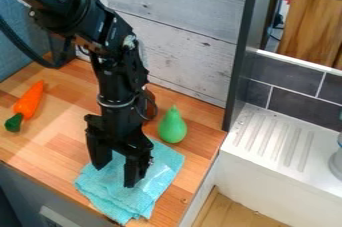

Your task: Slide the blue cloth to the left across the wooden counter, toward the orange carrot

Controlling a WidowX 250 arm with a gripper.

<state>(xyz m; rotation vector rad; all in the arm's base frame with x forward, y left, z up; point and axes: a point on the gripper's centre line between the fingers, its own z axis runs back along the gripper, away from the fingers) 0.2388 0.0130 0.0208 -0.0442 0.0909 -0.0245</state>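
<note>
Black and jointed, the arm [77, 16] comes in from the upper left of the view and bends down so that the hand [115, 175] hangs with its fingertips pointing almost straight down. It stands wide, a clear gap between its two blocky fingers, with nothing gripped there. Directly beneath it lies a turquoise cloth [137, 198], partly covered by the fingers; whether they touch it I cannot tell. The cloth's long axis runs at a slant, from behind the hand on the view's right to in front of it, toward the near edge of the desk [57, 146]. It is soft, folded in layers and creased, with uneven corners. Just beside the cloth, behind the hand and to its right in the view, is a smooth green pear [172, 128], round at its base, its narrow end pointing up. Well apart from the hand, on the view's left, lies an orange carrot [28, 102], tapered, its green top toward the near edge and its tip pointing away. Striped wooden boards form the desk; grey wood-grained panels [190, 46] rise behind, and a pale ridged drainboard [277, 138] is farther right.
</note>
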